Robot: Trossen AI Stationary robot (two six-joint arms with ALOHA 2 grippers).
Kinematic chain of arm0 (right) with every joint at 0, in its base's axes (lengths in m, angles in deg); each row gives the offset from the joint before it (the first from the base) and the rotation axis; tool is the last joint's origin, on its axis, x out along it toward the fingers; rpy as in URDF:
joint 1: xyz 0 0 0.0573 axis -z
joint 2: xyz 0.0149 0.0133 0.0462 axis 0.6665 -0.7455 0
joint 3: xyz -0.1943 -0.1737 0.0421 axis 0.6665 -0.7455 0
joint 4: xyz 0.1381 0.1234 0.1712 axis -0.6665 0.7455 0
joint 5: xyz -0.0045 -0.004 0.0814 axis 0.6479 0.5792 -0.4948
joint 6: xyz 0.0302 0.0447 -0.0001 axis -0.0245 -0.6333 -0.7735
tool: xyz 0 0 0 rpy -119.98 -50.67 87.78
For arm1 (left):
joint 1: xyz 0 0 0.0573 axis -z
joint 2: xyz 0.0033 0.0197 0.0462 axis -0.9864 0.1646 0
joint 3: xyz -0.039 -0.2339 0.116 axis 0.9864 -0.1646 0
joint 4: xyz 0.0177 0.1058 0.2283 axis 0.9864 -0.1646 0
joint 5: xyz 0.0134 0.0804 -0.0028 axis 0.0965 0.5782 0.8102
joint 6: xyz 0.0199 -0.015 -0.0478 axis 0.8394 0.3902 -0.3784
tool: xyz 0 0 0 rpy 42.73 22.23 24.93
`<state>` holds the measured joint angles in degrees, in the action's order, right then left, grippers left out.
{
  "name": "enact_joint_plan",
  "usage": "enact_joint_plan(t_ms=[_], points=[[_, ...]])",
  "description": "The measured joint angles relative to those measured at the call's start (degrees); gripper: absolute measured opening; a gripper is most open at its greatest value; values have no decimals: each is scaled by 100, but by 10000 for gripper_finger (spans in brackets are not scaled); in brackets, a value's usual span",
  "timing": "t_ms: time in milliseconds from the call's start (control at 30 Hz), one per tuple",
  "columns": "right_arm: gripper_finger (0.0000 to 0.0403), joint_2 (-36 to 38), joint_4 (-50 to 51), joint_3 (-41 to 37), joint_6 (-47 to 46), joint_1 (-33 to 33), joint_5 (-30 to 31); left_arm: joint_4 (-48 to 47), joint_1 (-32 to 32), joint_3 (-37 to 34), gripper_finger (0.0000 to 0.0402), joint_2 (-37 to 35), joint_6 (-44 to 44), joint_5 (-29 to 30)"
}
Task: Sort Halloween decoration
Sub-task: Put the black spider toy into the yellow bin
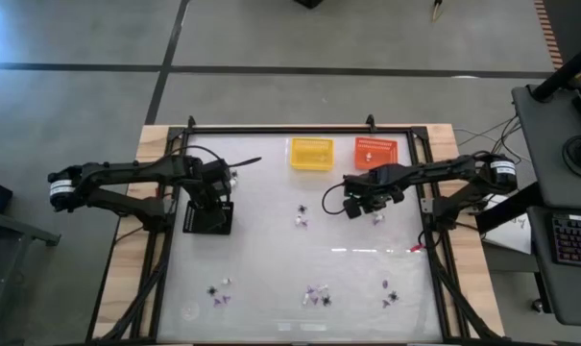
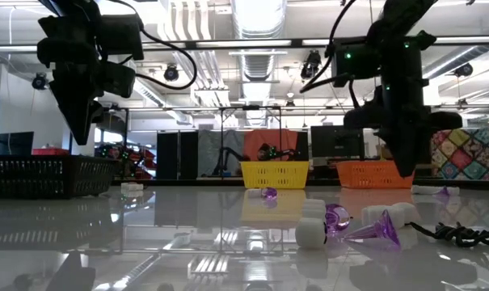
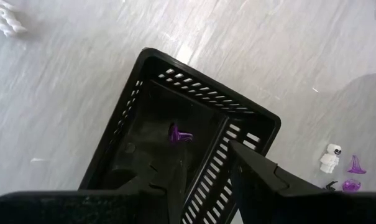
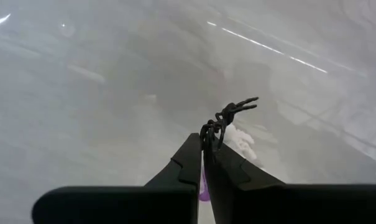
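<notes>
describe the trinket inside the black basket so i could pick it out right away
Start at the black mesh basket on the table's left side, under the left end effector. The lone purple trinket lies on its dark floor. Unlike the trinkets scattered over the white tabletop, it alone sits inside this basket.

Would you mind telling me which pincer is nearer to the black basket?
Left. The left pincer hovers directly above the black basket, looking down into it. The right pincer is across the table, below the orange basket, shut on a black spidery trinket.
</notes>
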<state>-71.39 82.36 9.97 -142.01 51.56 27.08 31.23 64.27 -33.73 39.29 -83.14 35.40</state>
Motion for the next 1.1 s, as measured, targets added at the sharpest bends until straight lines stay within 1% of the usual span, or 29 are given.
enact_joint_plan(t_ms=[233, 400, 533, 700, 867, 1100], points=[[9, 235, -15, 70, -24, 0, -39, 0, 1, 0, 100, 0, 0, 0], [9, 326, -185, 510, 183, 27, 96, 2, -1, 0, 100, 0, 0, 0], [9, 237, -728, 877, 492, 156, 293, 30, 1, 1, 100, -1, 0, 4], [9, -41, -1295, 1274, 945, 422, 309, 176, -1, 2, 100, -56, -2, 34], [9, -360, -1326, 1778, 1283, 657, 530, 380, -1, 9, 100, -131, -102, 47], [9, -1136, -1439, 2509, 1840, 1056, 555, 843, -2, 9, 100, -272, -207, 55]])
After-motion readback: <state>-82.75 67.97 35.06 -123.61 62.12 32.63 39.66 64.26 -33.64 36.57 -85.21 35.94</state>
